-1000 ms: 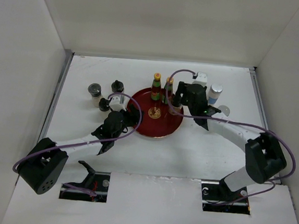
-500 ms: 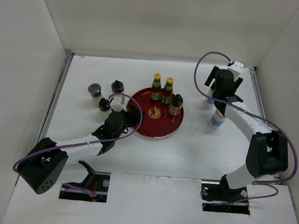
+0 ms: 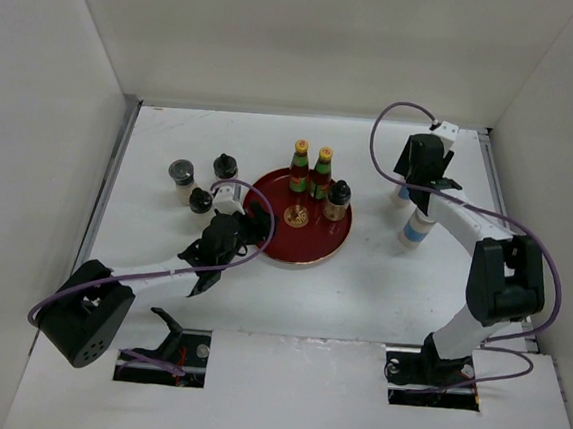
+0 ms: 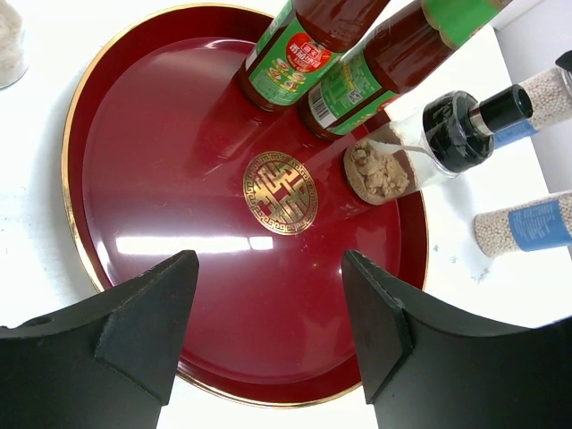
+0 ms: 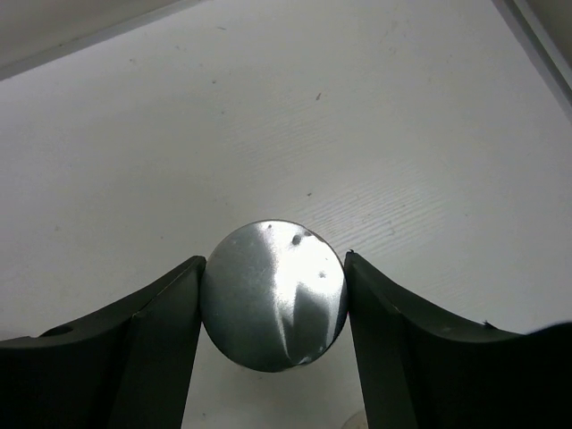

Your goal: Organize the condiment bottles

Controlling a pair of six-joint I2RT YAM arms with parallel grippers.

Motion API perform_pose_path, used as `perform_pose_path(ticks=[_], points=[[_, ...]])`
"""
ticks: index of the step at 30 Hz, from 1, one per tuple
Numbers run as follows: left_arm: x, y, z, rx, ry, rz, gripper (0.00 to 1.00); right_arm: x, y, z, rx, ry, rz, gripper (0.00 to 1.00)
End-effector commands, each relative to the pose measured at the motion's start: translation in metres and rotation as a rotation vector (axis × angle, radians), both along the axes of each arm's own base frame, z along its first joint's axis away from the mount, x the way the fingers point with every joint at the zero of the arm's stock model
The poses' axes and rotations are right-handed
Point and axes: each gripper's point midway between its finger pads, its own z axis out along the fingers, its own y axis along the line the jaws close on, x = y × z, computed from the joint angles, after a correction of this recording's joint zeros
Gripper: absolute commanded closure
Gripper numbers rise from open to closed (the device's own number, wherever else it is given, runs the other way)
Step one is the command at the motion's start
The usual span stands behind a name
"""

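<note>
Two dark bottles with orange caps (image 3: 299,167) (image 3: 322,173) and a black-lidded jar (image 3: 338,201) stand at the back of the round red tray (image 3: 294,245). Three dark-lidded jars (image 3: 181,175) (image 3: 225,167) (image 3: 200,201) stand left of the tray. One blue-banded shaker (image 3: 416,229) stands free at the right. My right gripper (image 5: 274,261) is shut on the silver cap (image 5: 273,299) of the other shaker (image 3: 402,195), from above, both fingers touching it. My left gripper (image 4: 268,295) hangs open over the tray's left rim with nothing between its fingers.
White walls enclose the table on three sides, and the right wall is close to the right arm. In the left wrist view both shakers (image 4: 536,89) (image 4: 527,223) show beyond the tray's right rim. A jar of pale grains (image 4: 9,45) stands at the far left.
My right arm left the black-lidded jar standing on the tray, swung to the back right and closed its jaws on a shaker's cap. The left arm stayed put.
</note>
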Motion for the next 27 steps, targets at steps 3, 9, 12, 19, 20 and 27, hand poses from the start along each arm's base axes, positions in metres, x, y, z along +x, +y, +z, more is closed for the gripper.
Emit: perform_pose_path(ticks=[3, 9, 12, 19, 20, 27], points=[[0.006, -0.005, 0.023, -0.049, -0.064, -0.002, 0.36, 0.005, 0.008, 0.086, 0.02, -0.287, 0.001, 0.49], [0.007, -0.004, 0.023, -0.052, -0.063, -0.001, 0.36, -0.038, 0.048, 0.154, 0.062, -0.448, 0.104, 0.52], [0.007, -0.003, 0.025, -0.052, -0.069, 0.001, 0.36, -0.067, 0.082, 0.185, 0.081, -0.516, 0.206, 0.52], [0.007, 0.0, 0.026, -0.057, -0.075, 0.017, 0.36, -0.116, 0.165, 0.222, 0.144, -0.58, 0.45, 0.51], [0.007, 0.001, 0.027, -0.058, -0.078, 0.021, 0.36, -0.12, 0.179, 0.223, 0.156, -0.579, 0.485, 0.51], [0.007, 0.016, 0.032, -0.065, -0.098, 0.069, 0.36, -0.116, 0.263, 0.185, 0.182, -0.481, 0.666, 0.51]])
